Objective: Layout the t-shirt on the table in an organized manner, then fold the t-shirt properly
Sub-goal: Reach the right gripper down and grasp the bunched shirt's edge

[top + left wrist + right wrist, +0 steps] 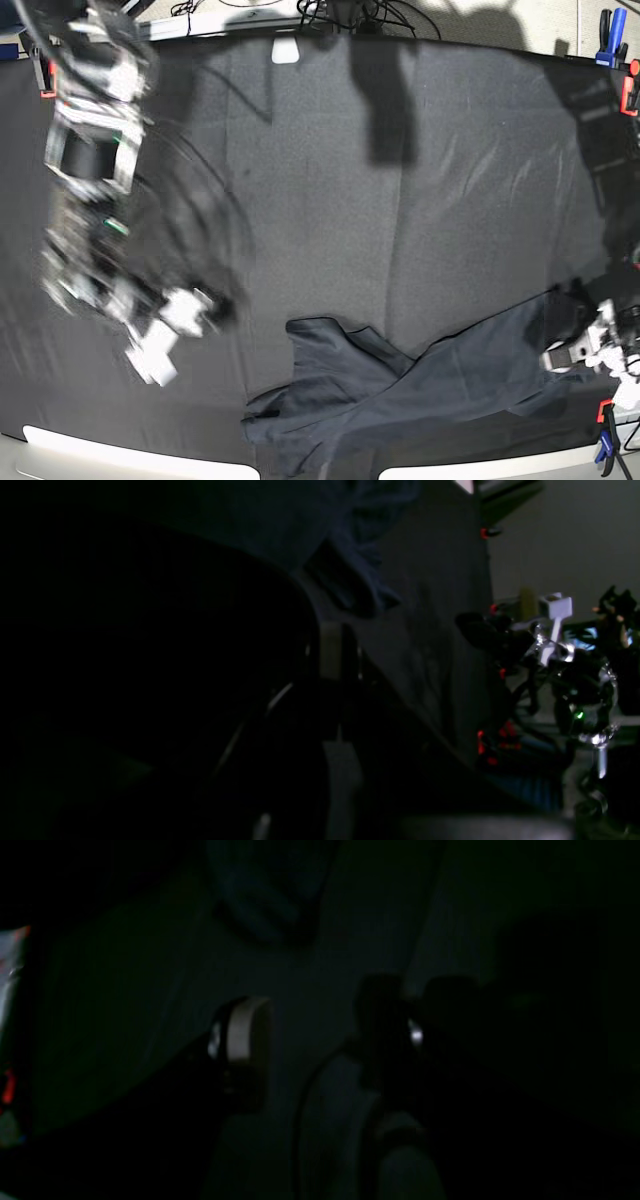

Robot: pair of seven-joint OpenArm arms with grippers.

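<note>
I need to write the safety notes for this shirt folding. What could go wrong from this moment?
1. The t-shirt is bunched at the table's near edge; a pull could drag it over.
2. Only the left end effector is at the shirt, apparently gripping one end, so pulling may stretch it rather than spread it.
3. The right end effector is motion-blurred, apart from the shirt; its next grasp may miss.

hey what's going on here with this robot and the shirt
A two-armed robot is laying out a dark t-shirt on a black-covered table. The left tool is shut on one end of the shirt, stretching it toward the table's edge. The right tool is blurred, off the shirt, and holds nothing. The shirt lies crumpled and twisted, not yet flat.
</note>
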